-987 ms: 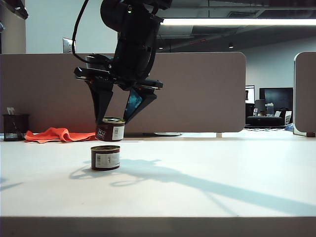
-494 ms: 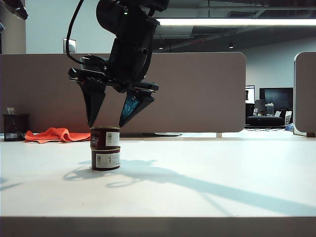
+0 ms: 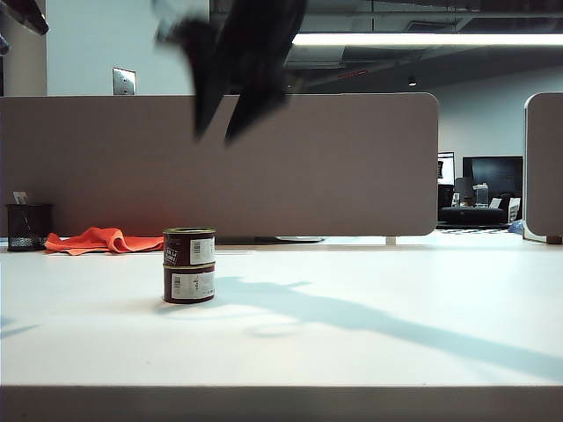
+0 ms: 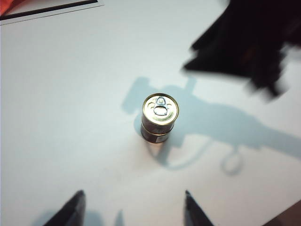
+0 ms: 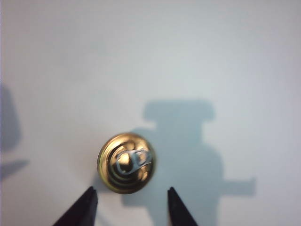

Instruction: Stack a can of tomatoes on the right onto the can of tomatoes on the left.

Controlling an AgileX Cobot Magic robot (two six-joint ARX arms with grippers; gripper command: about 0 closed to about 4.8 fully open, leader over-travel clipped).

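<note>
stacked cans (image 3: 189, 265) below right end effector (image 3: 227, 119) (blurred, seemingly open)

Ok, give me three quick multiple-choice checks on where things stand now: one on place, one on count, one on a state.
1. Where is the right hand?
A. Around the top can
B. High above the stack
C. Resting on the table

2. How many cans are stacked?
A. One
B. Two
C. Three

3. How do the left hand's fingers stand?
A. Open, holding nothing
C. Shut on a can
B. Shut on the cloth

Answers: 1 B, its blurred fingers hang well clear of the top can. 2 B, the top can sits on the bottom can on the table. 3 A, the fingertips stand apart with only bare table between them.
</note>
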